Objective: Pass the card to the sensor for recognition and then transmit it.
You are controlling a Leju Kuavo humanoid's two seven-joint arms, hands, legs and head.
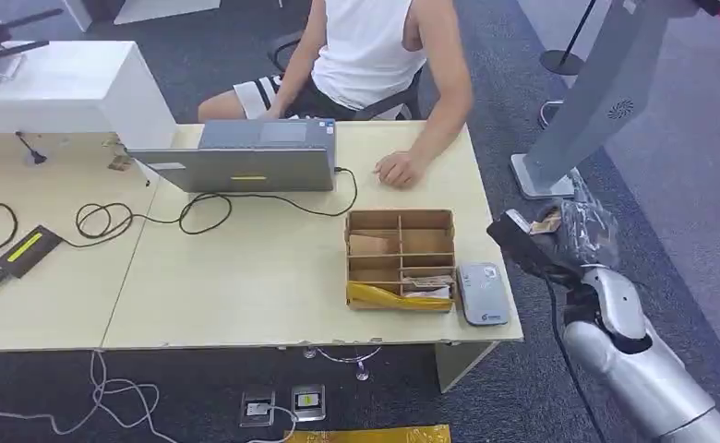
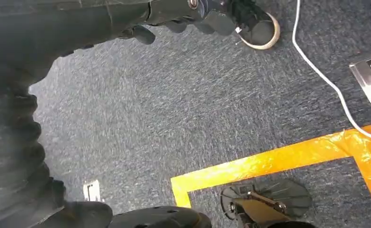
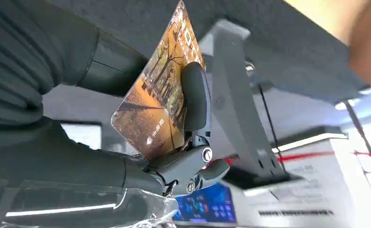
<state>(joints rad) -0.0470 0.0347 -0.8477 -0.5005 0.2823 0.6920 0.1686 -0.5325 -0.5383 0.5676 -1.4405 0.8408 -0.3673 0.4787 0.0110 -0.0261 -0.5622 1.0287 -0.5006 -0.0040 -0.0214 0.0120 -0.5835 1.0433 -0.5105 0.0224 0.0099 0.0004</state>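
Orange-toned card [image 3: 157, 109] pinched in right hand [image 1: 550, 242] fingers [image 3: 195, 97] – left hand [image 2: 174, 21] fingers curled, empty

Silver right arm [image 1: 647, 369] with black cable, clear plastic-wrapped wrist, dark fingers [image 3: 195, 95].

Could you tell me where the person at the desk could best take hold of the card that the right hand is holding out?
Probably by the free upper corner of the card, coming from the side away from the right hand. The right wrist view shows the thumb and a dark finger pinching its lower part across both faces, while the top corner stands clear of them.
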